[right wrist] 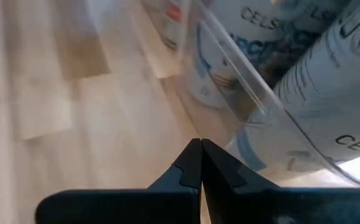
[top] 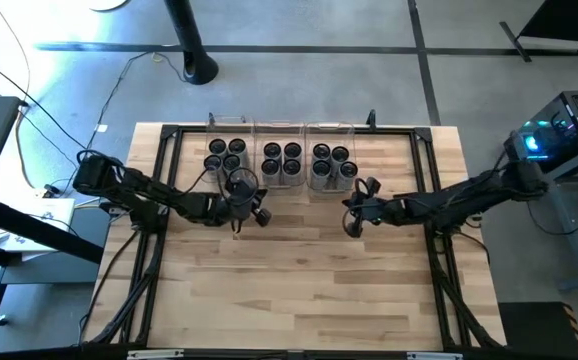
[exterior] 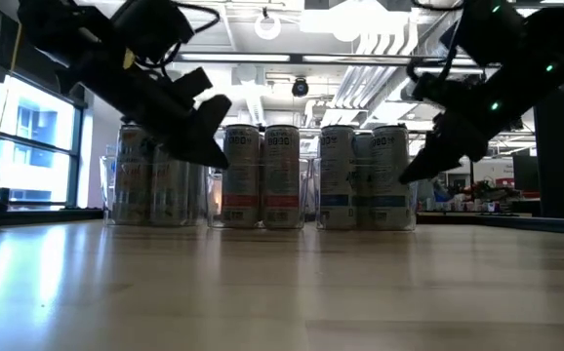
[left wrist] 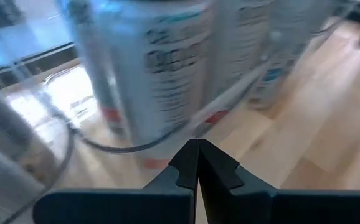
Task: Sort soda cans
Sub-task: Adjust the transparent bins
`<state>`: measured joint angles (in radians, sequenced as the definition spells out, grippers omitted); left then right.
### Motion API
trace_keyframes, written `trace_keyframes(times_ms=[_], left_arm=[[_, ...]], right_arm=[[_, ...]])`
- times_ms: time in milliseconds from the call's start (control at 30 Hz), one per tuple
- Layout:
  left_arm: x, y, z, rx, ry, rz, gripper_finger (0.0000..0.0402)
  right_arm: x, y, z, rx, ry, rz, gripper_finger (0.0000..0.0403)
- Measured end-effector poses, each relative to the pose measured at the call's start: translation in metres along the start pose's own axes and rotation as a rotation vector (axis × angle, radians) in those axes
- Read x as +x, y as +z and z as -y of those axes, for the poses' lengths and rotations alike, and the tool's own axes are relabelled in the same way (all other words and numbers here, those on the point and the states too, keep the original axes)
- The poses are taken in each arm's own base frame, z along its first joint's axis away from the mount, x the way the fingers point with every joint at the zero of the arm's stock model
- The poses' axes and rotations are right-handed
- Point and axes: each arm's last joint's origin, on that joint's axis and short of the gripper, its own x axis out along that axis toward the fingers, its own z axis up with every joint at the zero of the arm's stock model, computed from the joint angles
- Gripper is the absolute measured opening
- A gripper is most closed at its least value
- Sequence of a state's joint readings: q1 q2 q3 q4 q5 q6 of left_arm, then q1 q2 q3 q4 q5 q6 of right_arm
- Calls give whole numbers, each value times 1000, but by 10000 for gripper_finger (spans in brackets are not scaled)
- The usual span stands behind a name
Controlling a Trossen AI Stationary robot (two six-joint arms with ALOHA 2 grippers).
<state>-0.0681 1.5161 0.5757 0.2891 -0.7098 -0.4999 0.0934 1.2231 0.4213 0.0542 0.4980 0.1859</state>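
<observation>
Dark fingers (left wrist: 186, 168) of the left gripper (top: 250, 205) are pressed together and grasp nothing, just in front of the left clear bin (top: 226, 124). The right gripper (top: 357, 206) is also clenched on nothing, near the right bin (top: 330, 126). All the soda cans (top: 281, 159) stand upright inside the three bins at the far side of the wooden table (top: 299, 290).

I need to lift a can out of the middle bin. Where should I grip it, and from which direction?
Come straight down from above: the middle bin has clear walls that block the can sides. Take the front-right can by its upper rim. It stands upright with its round top exposed, though its neighbours sit tight against it, so finger room looks scarce. The right end effector is shut and would need opening first.
</observation>
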Motion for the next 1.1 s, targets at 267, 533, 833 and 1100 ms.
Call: trace_keyframes(times_ms=[267,533,833,1100], left_arm=[[-30,15,32,7,-138,67,0],[-70,20,45,30,-155,0,0],[-87,-10,7,-82,40,-214,0],[-66,-47,-31,-59,209,-270,0]], right_arm=[[28,-4,12,5,-94,-35,0],[36,-1,17,-41,-116,3,0],[32,10,16,-28,-61,84,0],[-2,23,-8,-57,136,210,0]])
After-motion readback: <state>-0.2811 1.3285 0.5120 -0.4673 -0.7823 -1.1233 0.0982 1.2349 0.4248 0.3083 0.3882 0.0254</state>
